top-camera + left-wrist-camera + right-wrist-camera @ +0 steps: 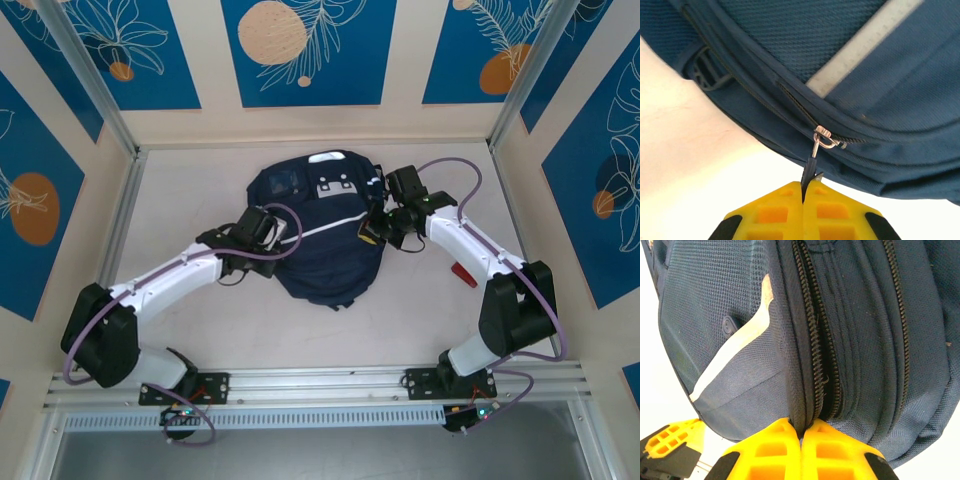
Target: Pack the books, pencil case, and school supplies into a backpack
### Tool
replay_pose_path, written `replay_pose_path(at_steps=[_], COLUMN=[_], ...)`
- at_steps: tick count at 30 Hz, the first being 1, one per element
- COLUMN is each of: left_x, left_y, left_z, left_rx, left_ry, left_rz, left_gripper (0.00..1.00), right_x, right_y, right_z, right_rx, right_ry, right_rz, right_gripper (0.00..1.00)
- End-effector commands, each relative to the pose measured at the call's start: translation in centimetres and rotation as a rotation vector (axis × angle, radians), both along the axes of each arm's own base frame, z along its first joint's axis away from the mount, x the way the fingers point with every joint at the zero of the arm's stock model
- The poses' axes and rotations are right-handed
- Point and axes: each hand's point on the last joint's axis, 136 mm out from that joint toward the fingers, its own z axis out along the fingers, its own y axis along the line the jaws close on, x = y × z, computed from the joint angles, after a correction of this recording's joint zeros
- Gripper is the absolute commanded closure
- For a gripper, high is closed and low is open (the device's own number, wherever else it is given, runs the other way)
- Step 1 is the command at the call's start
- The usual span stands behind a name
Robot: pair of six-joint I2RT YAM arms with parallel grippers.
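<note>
One backpack [325, 255] lay centred on the table [200, 335]. Left gripper [804, 189] was clamped on one zipper pull [812, 161]. Right gripper [800, 434] pinched backpack fabric at a zipper track [815, 340]. One red item [462, 272] lay beside the right arm.

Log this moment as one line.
left end effector: shut on zipper pull | right end effector: shut on backpack fabric | backpack: lying on table

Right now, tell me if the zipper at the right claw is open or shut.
Open: the zipper shows two tooth rows apart, a dark gap between, above the right claw pinching the backpack.
</note>
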Motion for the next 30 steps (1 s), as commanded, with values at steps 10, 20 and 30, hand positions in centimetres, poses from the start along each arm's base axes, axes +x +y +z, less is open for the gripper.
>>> replay_pose_path(at_steps=[10, 20, 30], left_x=[2.3, 0.6, 0.4], left_y=[3.5, 5.2, 5.3], left_z=[1.6, 5.1, 6.2], left_rx=[0.074, -0.077, -0.138], left_ry=[-0.043, -0.091, -0.101], left_rz=[0.259, 0.366, 0.388], left_gripper=[0.56, 0.11, 0.0], right_x=[-1.1, -2.1, -2.0], right_y=[-5.6, -20.7, -29.7], right_z=[2.9, -2.7, -6.6], right_rx=[-0.232, -0.507, -0.499], right_ry=[-0.157, 0.027, 0.188], right_rz=[-0.039, -0.436, -0.653], right_gripper=[0.33, 0.19, 0.19])
